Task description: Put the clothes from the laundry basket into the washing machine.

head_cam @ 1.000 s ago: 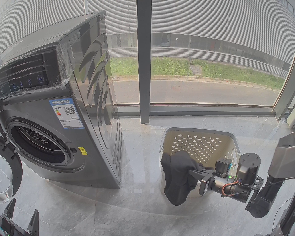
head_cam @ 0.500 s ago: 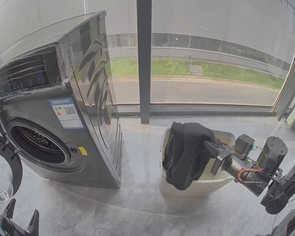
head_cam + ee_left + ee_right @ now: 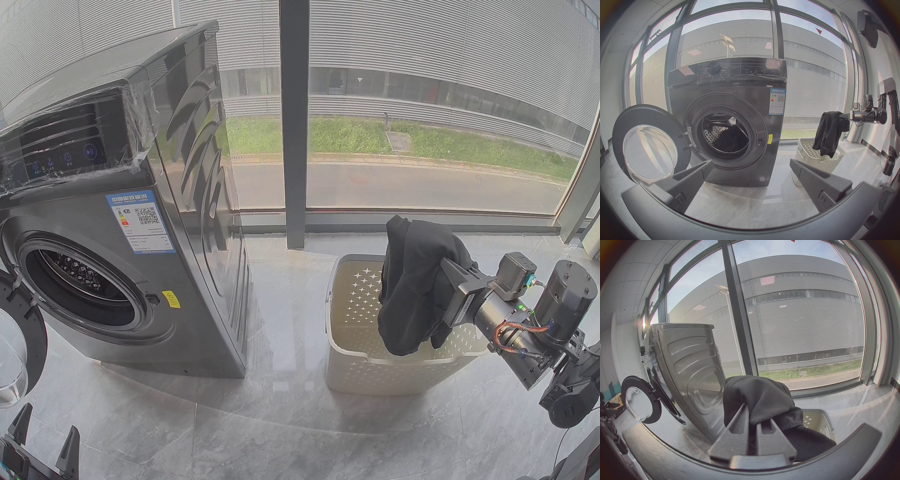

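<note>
There is 1 black garment (image 3: 414,287), 1 white basket (image 3: 369,378), 1 grey washer (image 3: 125,206) and 2 claws. The right claw (image 3: 446,265) is clamped on the garment, with its 2 fingers (image 3: 742,427) pressed close together and a fold of cloth pinched between them. The garment bunches over the fingertips and hangs down from them in 1 loose drape. It is held up over the basket's far right part, on the side away from the washer. Its lower end dips to about the rim, and whether it touches the basket cannot be told. The basket stands on the floor just to the right of the washer, near the window. The washer's round door (image 3: 647,147) is swung wide open to the left, baring the drum mouth (image 3: 84,287). The left claw (image 3: 750,163) is low at the near left, in front of the washer and well apart from the garment. Its 2 fingers are spread wide and hold nothing.
</note>
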Controlling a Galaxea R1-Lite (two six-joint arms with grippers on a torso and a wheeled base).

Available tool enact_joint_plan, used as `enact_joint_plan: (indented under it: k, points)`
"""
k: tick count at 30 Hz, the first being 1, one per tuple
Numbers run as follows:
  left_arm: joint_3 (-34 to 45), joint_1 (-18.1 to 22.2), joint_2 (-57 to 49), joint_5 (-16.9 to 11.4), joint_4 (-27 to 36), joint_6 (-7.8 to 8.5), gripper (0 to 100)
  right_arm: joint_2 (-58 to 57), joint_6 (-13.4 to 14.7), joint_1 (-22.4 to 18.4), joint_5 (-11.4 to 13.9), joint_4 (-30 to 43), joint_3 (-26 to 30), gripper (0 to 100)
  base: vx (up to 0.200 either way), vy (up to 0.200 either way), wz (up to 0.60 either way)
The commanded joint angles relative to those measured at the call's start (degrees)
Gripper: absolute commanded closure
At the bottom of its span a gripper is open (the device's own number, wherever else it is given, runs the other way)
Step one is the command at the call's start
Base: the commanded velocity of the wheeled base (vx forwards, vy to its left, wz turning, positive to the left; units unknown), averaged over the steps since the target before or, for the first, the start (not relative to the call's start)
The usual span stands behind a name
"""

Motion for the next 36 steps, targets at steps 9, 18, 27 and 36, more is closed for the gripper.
enact_joint_plan:
  k: [9,18,27,36]
  points:
    - [0.75,0.01,-0.93,0.01,0.08,-0.02,0,-0.62,0.1,0.36,0.58,-0.69,0.44,100,-0.044,0.022,0.0]
    - [0.75,0.01,-0.93,-0.07,0.08,-0.11,0,-0.53,0.1,0.62,0.58,-0.78,0.35,100,0.0,0.2,0.0]
    - [0.75,0.01,-0.93,-0.07,0.08,-0.19,0,-0.62,0.1,0.89,0.4,-0.78,0.18,100,0.0,0.2,0.0]
    - [0.75,-0.08,-0.93,-0.07,0.08,-0.11,0,-0.53,0.1,1.59,0.49,-0.87,-0.44,100,0.0,0.2,0.0]
